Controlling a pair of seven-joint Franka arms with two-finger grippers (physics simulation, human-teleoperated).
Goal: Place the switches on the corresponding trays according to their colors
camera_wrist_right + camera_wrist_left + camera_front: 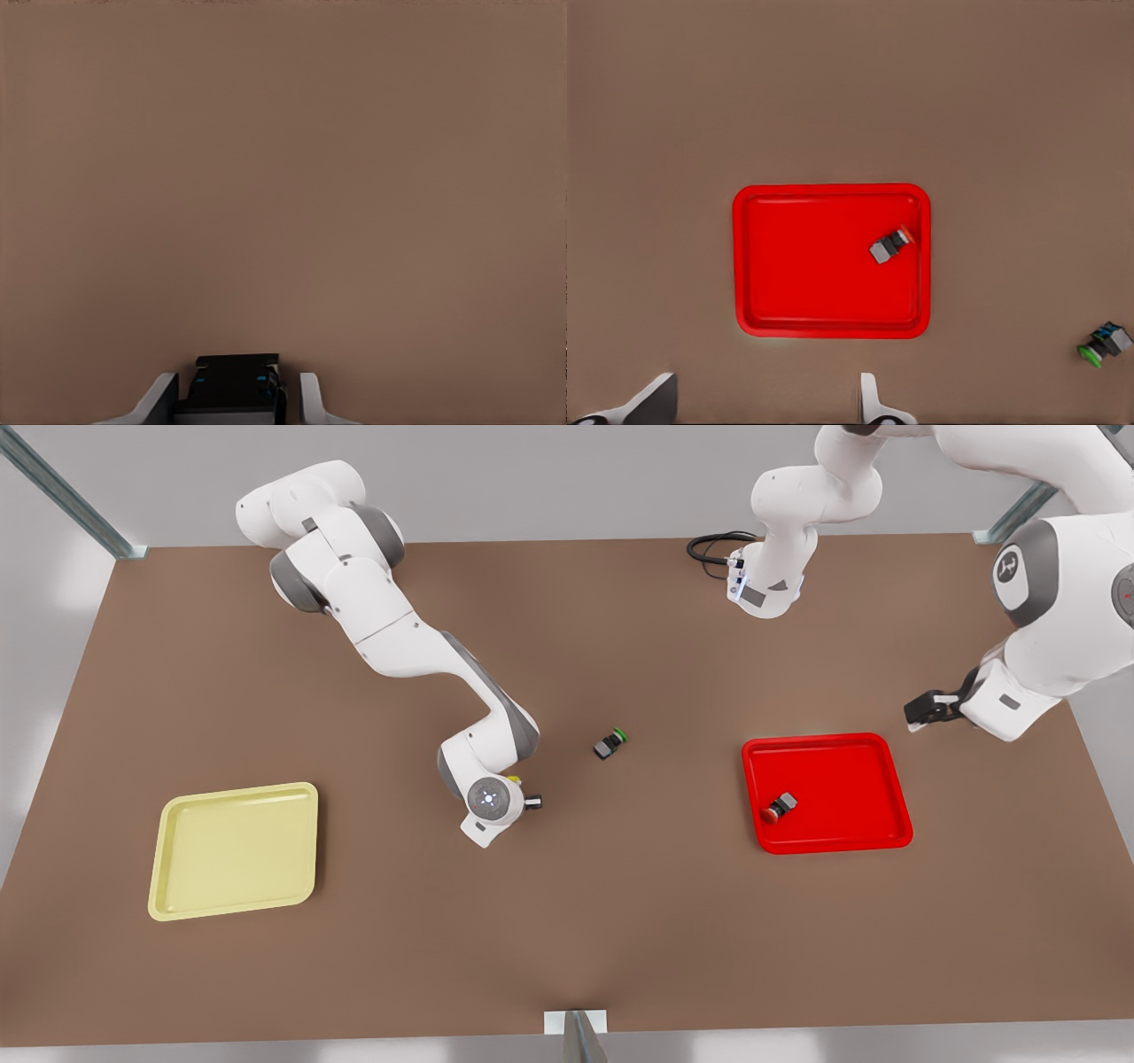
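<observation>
The red-capped switch (779, 808) already lies inside the red tray (833, 755) at right of centre. What is left is the yellow-capped switch (232, 382), pinched between the closed-in fingers of the right gripper (524, 798) at mid-frame. The left gripper (923, 710) waits spread wide and empty beyond the red tray's upper right corner. Bare table lies open toward the yellow tray (235, 855) at lower left, with the green-capped switch (610, 744) on the other side, out of the way.

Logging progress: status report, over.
Left gripper open above bright red plastic tray, red-capped switch inside. Right gripper shut on yellow-capped switch. Green-capped switch loose mid-table.
</observation>
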